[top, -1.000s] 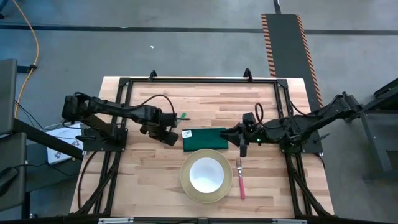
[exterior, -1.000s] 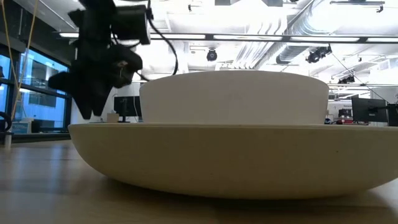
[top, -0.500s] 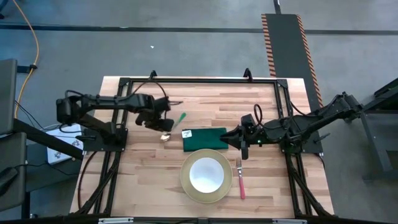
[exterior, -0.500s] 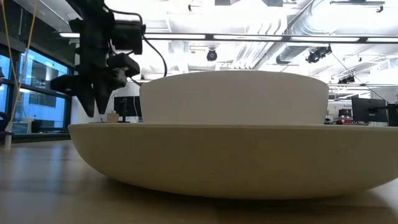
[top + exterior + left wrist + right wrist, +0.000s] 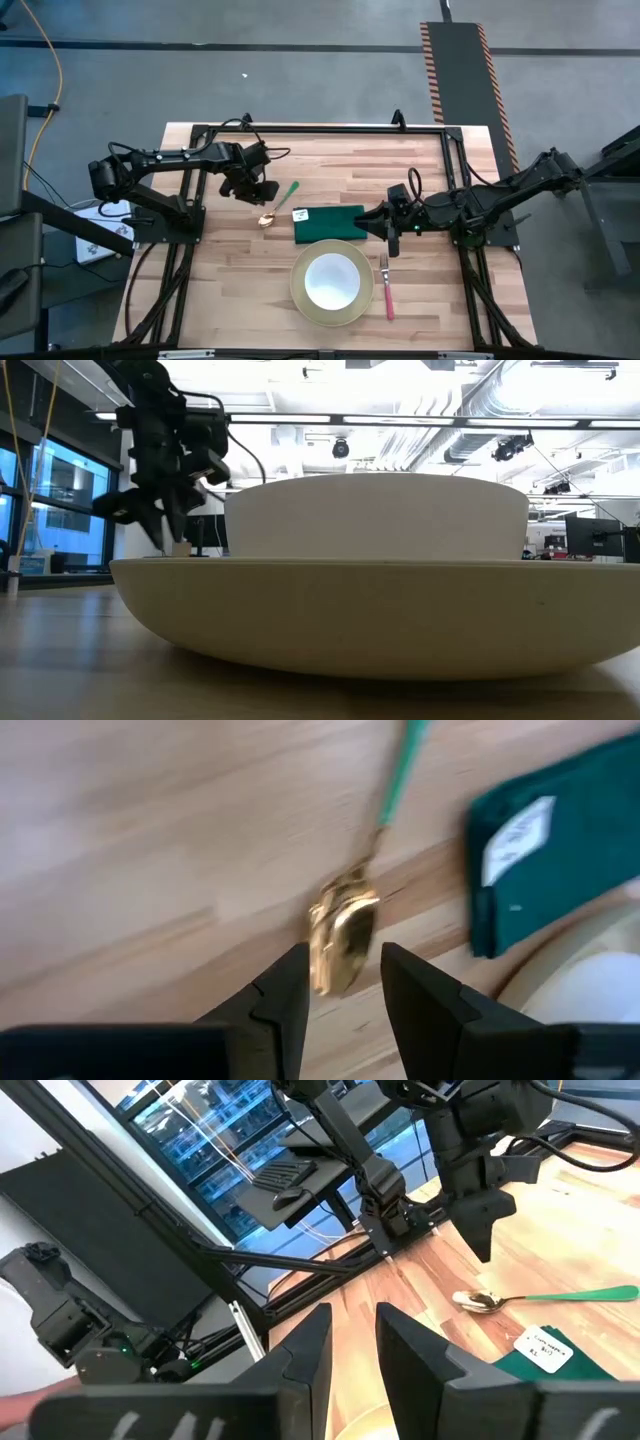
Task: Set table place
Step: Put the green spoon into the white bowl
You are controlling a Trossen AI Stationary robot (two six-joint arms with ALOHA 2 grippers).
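Note:
The gold spoon with the green handle [image 5: 279, 204] lies flat on the table [image 5: 230, 290], left of the dark green napkin [image 5: 329, 224]. Its gold bowl [image 5: 343, 934] points toward the near edge. My left gripper [image 5: 260, 191] hangs open above the table just far-left of the spoon and touches nothing. The white bowl [image 5: 332, 279] sits in the pale yellow plate [image 5: 303, 300]. The pink-handled fork [image 5: 387, 287] rests right of the plate. My right gripper [image 5: 372, 220] hovers at the napkin's right end, fingers a little apart.
The black metal frame [image 5: 200, 180] borders the table on its left, far and right sides. Bare wood lies left of the plate and far of the napkin. The low view is filled by the plate [image 5: 370, 615] and bowl [image 5: 376, 515], with my left gripper [image 5: 165, 532] behind them.
My left gripper has drawn back from over the spoon's bowl toward the far-left of the table. The spoon, partly covered by it before, now lies fully in view, left of the napkin.

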